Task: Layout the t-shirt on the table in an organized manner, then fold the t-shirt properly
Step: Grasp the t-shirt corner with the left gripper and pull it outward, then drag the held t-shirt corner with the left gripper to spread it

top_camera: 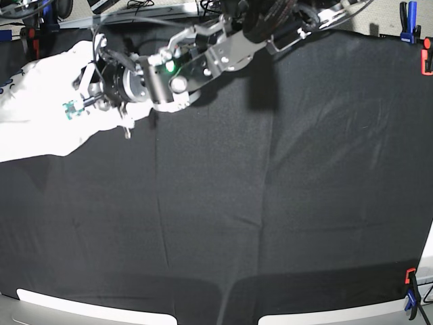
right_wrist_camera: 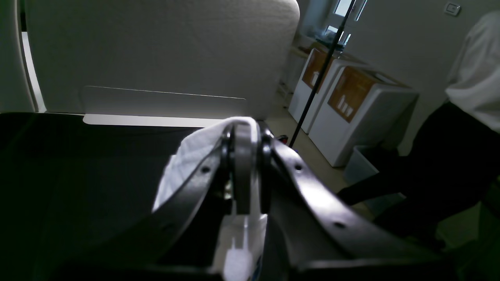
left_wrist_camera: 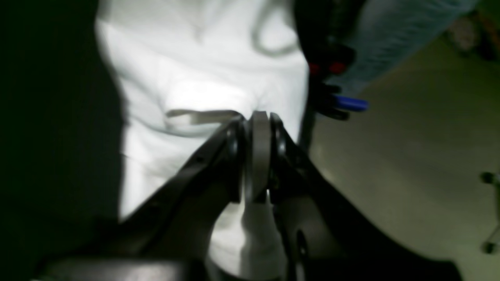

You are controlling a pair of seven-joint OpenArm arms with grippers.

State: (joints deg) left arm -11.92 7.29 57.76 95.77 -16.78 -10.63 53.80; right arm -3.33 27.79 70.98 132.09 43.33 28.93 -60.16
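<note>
White cloth of the t-shirt bunches between the left gripper fingers, clamped tight; right gripper likewise pinches t-shirt fabric above the table.

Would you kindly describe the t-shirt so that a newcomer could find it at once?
Look at the wide black table in the base view and follow it to its far left corner. The t-shirt lies bunched there beneath an arm: the only white cloth on the black surface, with small blue marks at its edge.
</note>
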